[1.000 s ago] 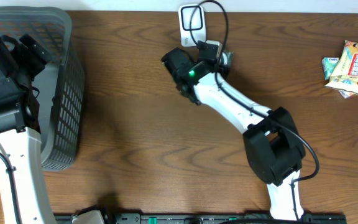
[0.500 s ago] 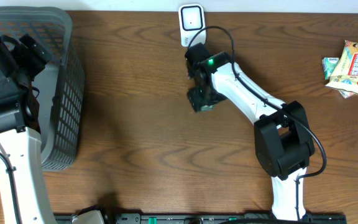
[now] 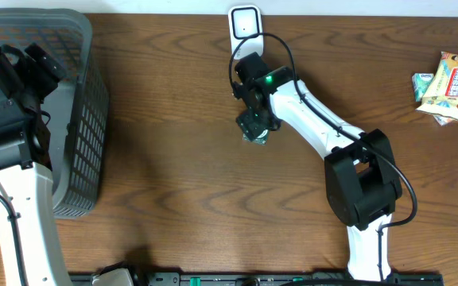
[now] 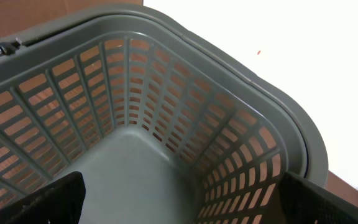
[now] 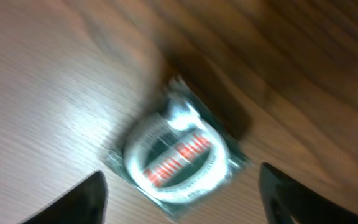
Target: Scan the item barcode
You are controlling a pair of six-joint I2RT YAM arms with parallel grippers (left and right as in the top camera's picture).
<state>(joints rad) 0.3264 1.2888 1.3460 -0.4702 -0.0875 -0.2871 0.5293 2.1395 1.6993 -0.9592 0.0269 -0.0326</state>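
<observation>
The item (image 5: 178, 154) is a small green packet with a white ring and a red-striped label, lying flat on the wooden table; from overhead the item (image 3: 254, 133) is at mid-table. My right gripper (image 5: 180, 190) hovers just above it, open, with a dark finger on each side and neither touching the packet. The white barcode scanner (image 3: 245, 22) stands at the table's far edge, behind the right arm. My left gripper (image 4: 182, 205) hangs open above the grey basket (image 4: 166, 87) with nothing between its fingers.
The grey slatted basket (image 3: 78, 119) fills the table's left end, with the left arm over it. A pile of snack packets (image 3: 450, 86) lies at the far right. A black cable loops from the right wrist near the scanner.
The right arm swung away from the scanner towards mid-table, bringing the packet down. Its jaws widened and the packet now rests on the wood. The left arm has not moved.
</observation>
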